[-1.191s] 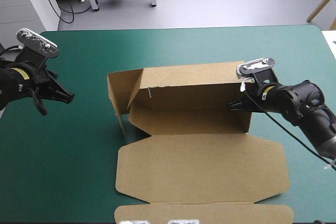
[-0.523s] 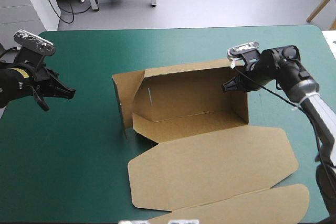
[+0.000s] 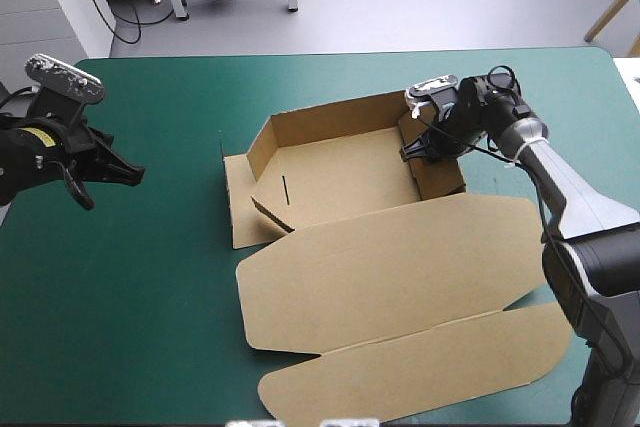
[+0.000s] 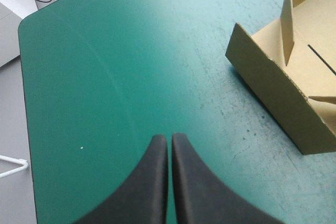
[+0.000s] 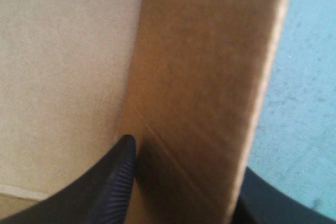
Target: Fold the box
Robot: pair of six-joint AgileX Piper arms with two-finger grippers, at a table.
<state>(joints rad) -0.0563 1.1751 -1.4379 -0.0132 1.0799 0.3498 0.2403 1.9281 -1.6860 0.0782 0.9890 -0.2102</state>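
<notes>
The brown box (image 3: 340,172) sits mid-table as an open tray, turned a little, with its back wall up. Its lid (image 3: 390,267) lies flat toward the table's front edge. My right gripper (image 3: 412,150) is at the tray's right end wall, one black finger inside and one outside. In the right wrist view that wall (image 5: 199,87) fills the gap between the fingers of the right gripper (image 5: 186,156), which is opening. My left gripper (image 3: 130,175) hovers far left of the box. In its own view the left gripper (image 4: 169,137) is shut on nothing, with the box's left end (image 4: 278,93) ahead.
The lid's outer flap (image 3: 420,367) reaches close to the table's front edge. A stretch of teal-green cover (image 3: 180,277) separates the left gripper from the box. The table's far edge (image 3: 330,53) runs well behind the tray.
The right gripper swung left and toward the far edge with the right end wall, which is now folded inward. The whole box turned and its lid slid right. The left gripper barely moved.
</notes>
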